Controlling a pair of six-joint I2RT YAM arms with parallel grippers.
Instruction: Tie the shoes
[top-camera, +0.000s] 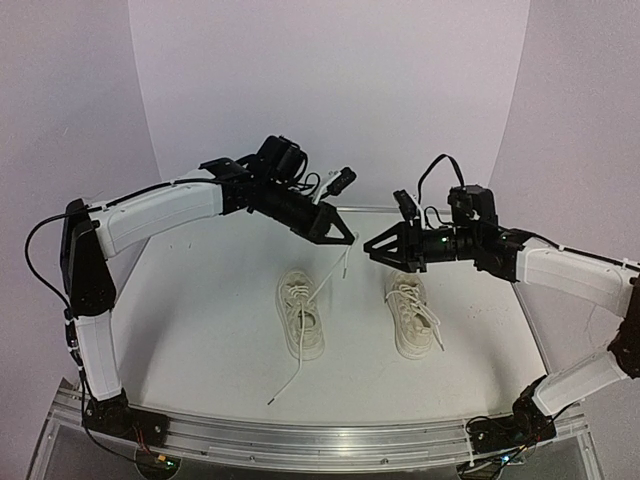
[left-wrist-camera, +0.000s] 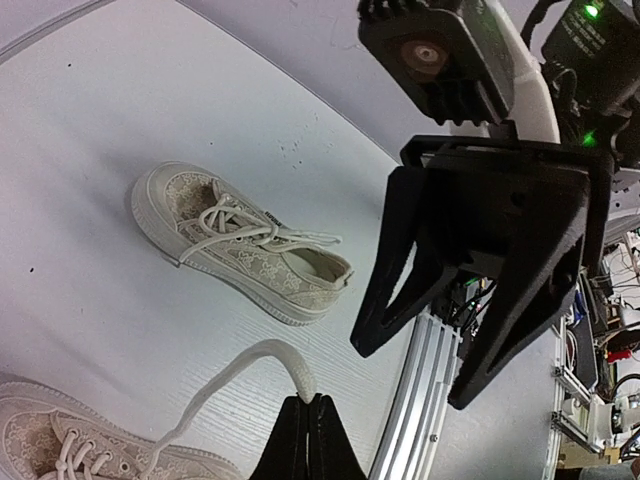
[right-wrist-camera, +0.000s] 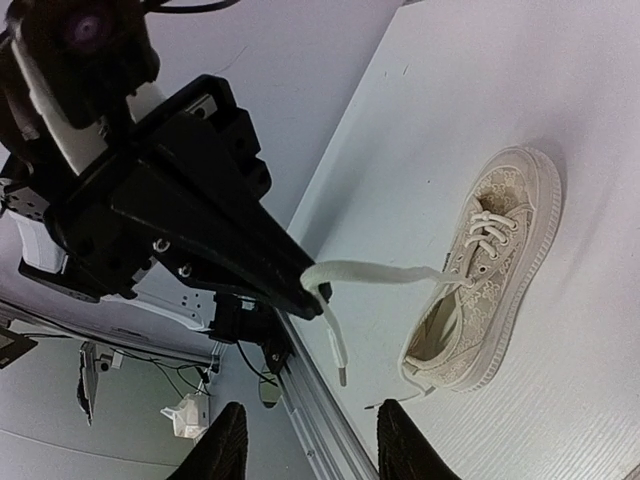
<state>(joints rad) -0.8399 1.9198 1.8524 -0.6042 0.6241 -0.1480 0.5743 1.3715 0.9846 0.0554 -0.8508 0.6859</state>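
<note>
Two cream-white sneakers lie side by side on the table: the left shoe (top-camera: 300, 312) and the right shoe (top-camera: 412, 315). My left gripper (top-camera: 349, 238) hovers above and behind the left shoe. It is shut on that shoe's white lace (left-wrist-camera: 262, 352), which rises from the shoe's eyelets to the fingertips (left-wrist-camera: 305, 400). In the right wrist view the lace (right-wrist-camera: 375, 270) runs from the left shoe (right-wrist-camera: 490, 290) to the left gripper (right-wrist-camera: 312, 300), and its free end hangs down. My right gripper (top-camera: 368, 250) is open and empty, facing the left gripper tip to tip and close to it.
The left shoe's other lace (top-camera: 290, 375) trails across the table toward the near edge. The right shoe (left-wrist-camera: 240, 245) has its laces lying loosely on its tongue. An aluminium rail (top-camera: 320, 440) runs along the table's near edge. White curved walls enclose the back.
</note>
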